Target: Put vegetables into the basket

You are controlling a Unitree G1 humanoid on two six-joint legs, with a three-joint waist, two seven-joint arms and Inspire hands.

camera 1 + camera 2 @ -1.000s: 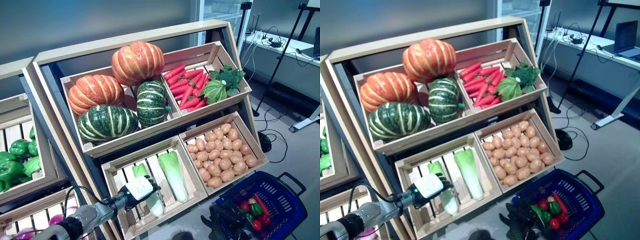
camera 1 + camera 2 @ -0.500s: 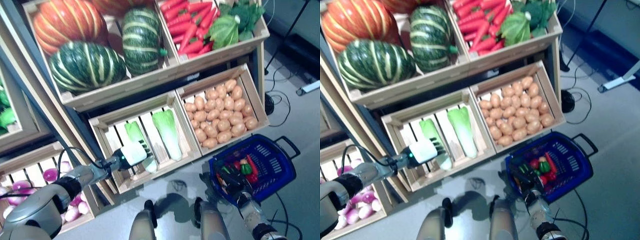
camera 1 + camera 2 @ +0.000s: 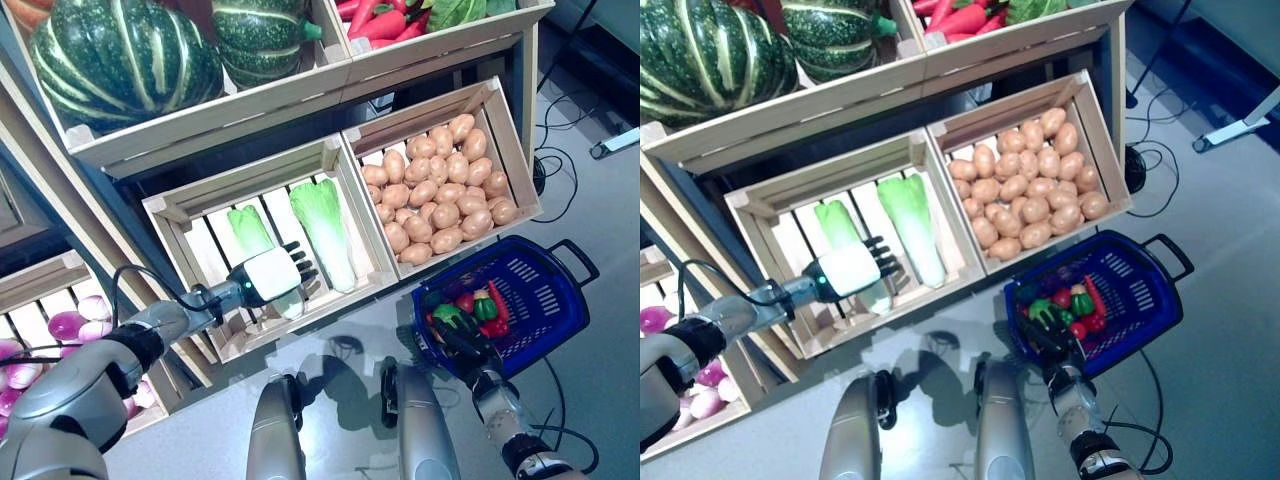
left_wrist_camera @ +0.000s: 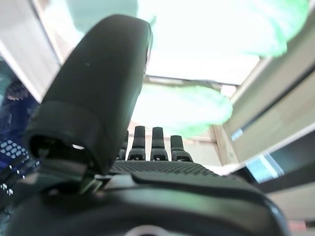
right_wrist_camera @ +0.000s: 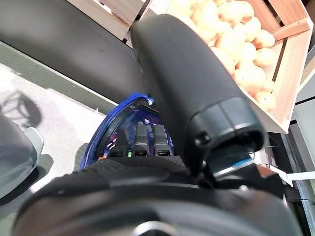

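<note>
My head stereo pair looks steeply down, mid-range, sharing the crates (image 3: 260, 200) and blue basket (image 3: 545, 300). Left wrist camera sits very close behind its hand (image 4: 98, 98), facing cabbage (image 4: 182, 108); right wrist faces the basket rim.

Head views bright, even light from overhead. Floor (image 3: 330, 345) glossy at 6 o'clock, pale sheen with soft dark shadows. Deep shade under upper shelf (image 3: 200, 160) at 11 o'clock. Potatoes (image 3: 440, 205) well lit, crisp. Straight crate edges bow slightly toward frame borders. Left wrist view: cabbage (image 4: 182, 108) blown out to pale green glare, blurred; left hand (image 4: 98, 113) dark, thumb soft, close. Right wrist view: right hand (image 5: 192, 98) dark mass, faint highlight along thumb; potatoes overexposed, soft at 1 o'clock; basket (image 5: 113, 128) rim dim.
</note>
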